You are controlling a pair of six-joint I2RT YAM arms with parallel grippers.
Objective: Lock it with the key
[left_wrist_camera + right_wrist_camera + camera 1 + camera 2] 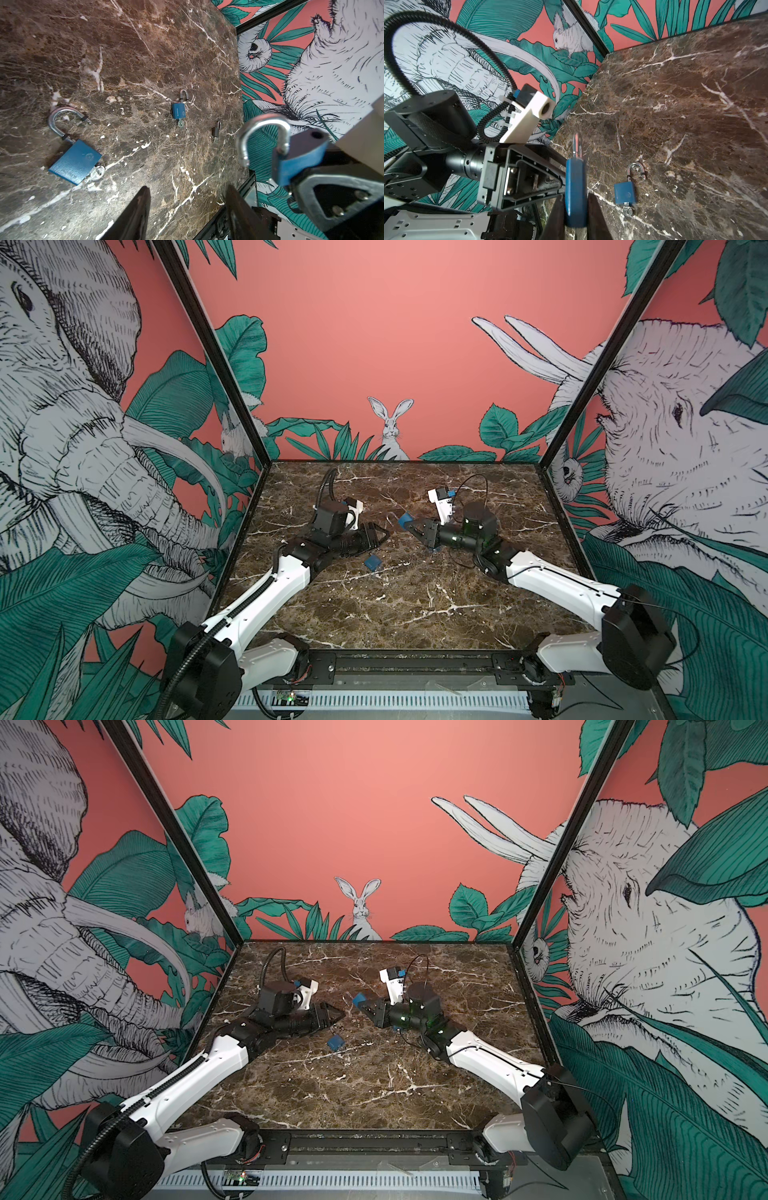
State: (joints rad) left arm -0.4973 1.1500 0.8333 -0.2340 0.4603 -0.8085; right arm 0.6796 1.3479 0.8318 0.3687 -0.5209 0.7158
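My right gripper [575, 199] is shut on the body of a blue padlock [575, 187], held above the table in both top views [405, 521] [358, 998]. Its silver shackle [261, 133] stands open, free end out of the body. A key shows on this held padlock. My left gripper [188, 187] is open and holds nothing; it points at the held padlock from the left, a short gap away [384, 536]. A second blue padlock [75, 162] lies on the table in front of both grippers, shackle open, with a key [97, 172] in its base.
The brown marble table [374, 614] is walled on three sides. A smaller-looking blue padlock [178, 111] with a key in it and a small dark padlock [216, 132] lie farther off on the table. The right arm's cable [473, 485] loops above its wrist.
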